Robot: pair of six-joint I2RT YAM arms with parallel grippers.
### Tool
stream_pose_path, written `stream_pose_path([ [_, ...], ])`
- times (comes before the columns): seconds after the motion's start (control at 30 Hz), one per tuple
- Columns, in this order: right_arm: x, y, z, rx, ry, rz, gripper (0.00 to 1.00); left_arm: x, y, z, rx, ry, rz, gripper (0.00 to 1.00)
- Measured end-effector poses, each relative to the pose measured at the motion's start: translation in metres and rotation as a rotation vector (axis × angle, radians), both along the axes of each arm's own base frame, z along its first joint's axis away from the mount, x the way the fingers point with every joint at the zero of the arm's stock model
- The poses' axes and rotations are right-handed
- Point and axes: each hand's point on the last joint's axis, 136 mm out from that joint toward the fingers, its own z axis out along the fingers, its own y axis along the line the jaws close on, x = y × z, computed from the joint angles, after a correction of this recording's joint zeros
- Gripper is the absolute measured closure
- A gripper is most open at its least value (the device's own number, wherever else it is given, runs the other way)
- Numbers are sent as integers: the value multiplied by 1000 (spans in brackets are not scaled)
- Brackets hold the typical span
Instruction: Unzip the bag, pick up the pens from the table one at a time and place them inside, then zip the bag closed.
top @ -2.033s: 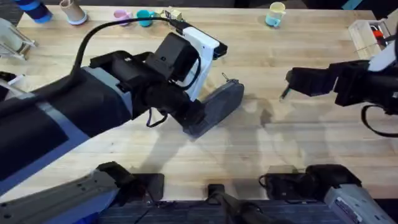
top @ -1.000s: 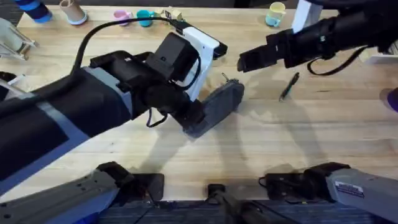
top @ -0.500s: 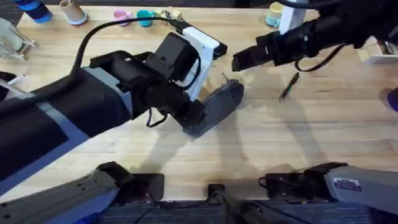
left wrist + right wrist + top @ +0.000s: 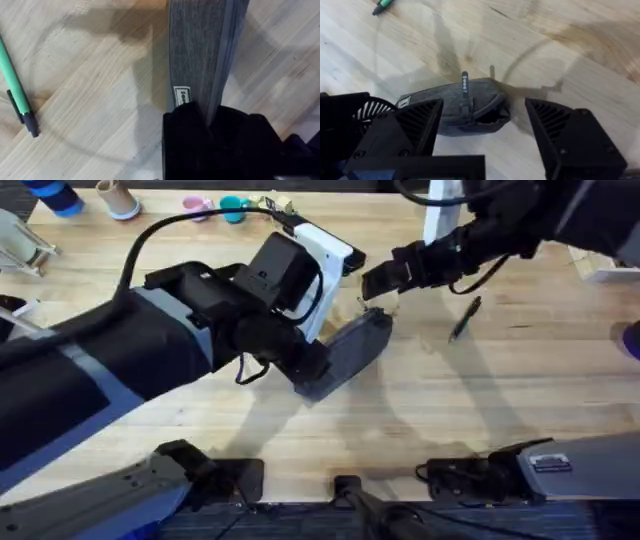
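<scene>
The left gripper [image 4: 210,120] pinches one end of the long grey fabric pouch [image 4: 350,352], holding it on the pale wooden table [image 4: 500,400]; the right gripper [image 4: 485,120] hovers wide open just above the pouch's far end, the small metal zipper pull [image 4: 464,80] standing between its fingers; lower squarely, close on the pull alone, then draw along the zipper line; a green pen lies beside the right arm.

My left gripper [image 4: 305,370] clamps the near end of the bag [image 4: 350,352], which lies on the table [image 4: 400,430] near its middle. My right gripper [image 4: 378,282] hangs over the bag's far end, fingers spread either side of the pull [image 4: 464,79]. A pen [image 4: 465,318] lies right of the bag.
</scene>
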Motion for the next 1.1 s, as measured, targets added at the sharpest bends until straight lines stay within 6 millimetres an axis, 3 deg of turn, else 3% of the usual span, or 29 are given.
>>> stream_pose_path([
  [0.27,2,13,-23,-9,37,35,7,0,0,0,0,0,0,957],
  [0.4,1,24,-28,-9,35,64,67,0,0,0,0,0,0,958],
  [0.57,-1,29,-38,-16,59,79,253,0,0,0,0,0,0,956],
  [0.87,-1,29,-39,-20,60,88,734,0,0,0,0,0,0,956],
  [0.97,-1,29,-39,-20,58,91,943,0,0,0,0,0,0,957],
  [1.1,-2,29,-39,-21,61,91,969,0,0,0,0,0,0,957],
])
